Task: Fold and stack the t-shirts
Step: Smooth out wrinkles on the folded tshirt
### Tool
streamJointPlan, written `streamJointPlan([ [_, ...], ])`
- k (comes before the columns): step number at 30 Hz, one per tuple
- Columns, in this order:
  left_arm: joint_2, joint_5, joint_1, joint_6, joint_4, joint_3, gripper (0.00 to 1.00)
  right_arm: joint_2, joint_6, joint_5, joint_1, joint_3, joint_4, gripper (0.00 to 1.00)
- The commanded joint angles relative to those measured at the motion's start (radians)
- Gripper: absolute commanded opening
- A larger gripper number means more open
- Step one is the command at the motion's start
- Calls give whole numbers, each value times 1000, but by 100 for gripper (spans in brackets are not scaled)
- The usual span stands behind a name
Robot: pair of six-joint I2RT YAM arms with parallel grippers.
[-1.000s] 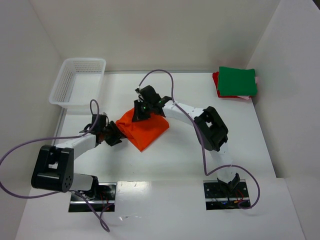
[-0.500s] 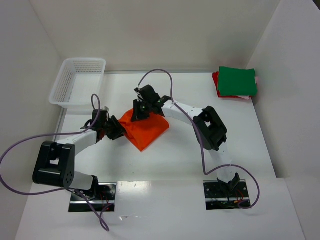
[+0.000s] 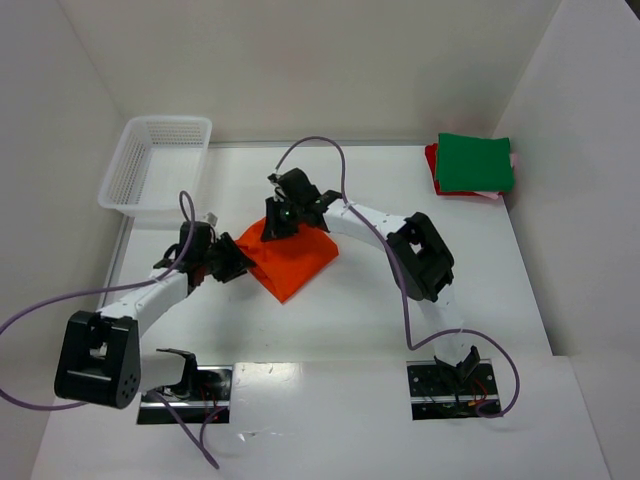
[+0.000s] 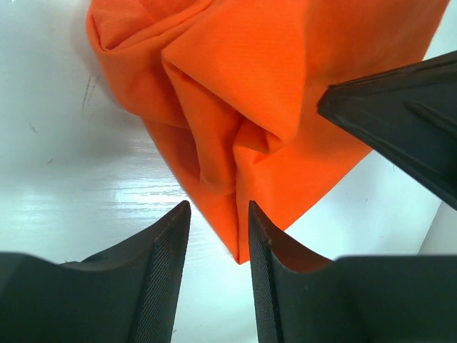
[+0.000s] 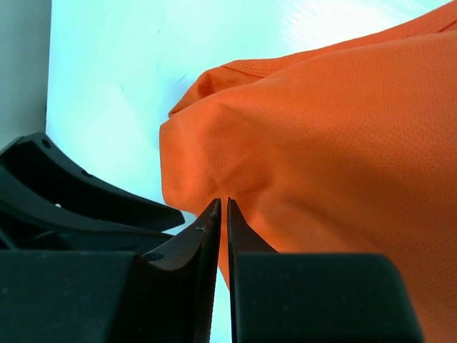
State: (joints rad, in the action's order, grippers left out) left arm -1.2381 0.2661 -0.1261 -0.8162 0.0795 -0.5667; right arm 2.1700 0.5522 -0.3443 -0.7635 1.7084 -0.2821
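ok so here's where i'm at. the orange t-shirt sits about mid-table, bunched into a rough diamond, not a proper flat square yet.

my left pincer is right at the diamond's left corner. jaws are roughly half open and gripping nothing. in the left wrist view the shirt's pointed corner dips into the gap between my fingers, but neither pad is squeezing it. a fat fold ridge runs away from that pincer, toward the table's far side, so the shirt is dead ahead of it. that's the bit that matters: closing here would catch just the corner tip, so i reckon i'd want to push in a little first.

my right pincer is on the far corner of the same shirt. the jaws are all but closed, only a sliver between them, tips buried in the orange cloth. looks to me like it's pinching a thin fold there, pinning that side.

both arms are on the shirt, and the left is nearer the loose corner, so i'd guess the fold is the left's job.

the finished pile is in the far right corner of the table: green t-shirt on top, red t-shirt under it, pink t-shirt peeking out underneath. the white mesh basket is in the far left corner, and i can't see any shirts in it.
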Motion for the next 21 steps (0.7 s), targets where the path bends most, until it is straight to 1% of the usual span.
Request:
streamJointPlan([
  [1, -24, -7, -3, 9, -11, 4, 46, 19, -11, -1, -10, 57, 14, 12],
  [5, -102, -19, -3, 31, -11, -16, 46, 19, -11, -1, -10, 57, 14, 12],
  [6, -113, -19, -3, 31, -11, -16, 44, 19, -11, -1, -10, 57, 14, 12],
  [7, -126, -34, -3, 31, -11, -16, 44, 19, -11, -1, -10, 57, 14, 12],
  [14, -135, -24, -3, 22, -59, -16, 44, 28, -11, -12, -10, 66, 5, 12],
  [21, -158, 8, -3, 22, -92, -48, 44, 28, -11, -12, -19, 66, 4, 12],
])
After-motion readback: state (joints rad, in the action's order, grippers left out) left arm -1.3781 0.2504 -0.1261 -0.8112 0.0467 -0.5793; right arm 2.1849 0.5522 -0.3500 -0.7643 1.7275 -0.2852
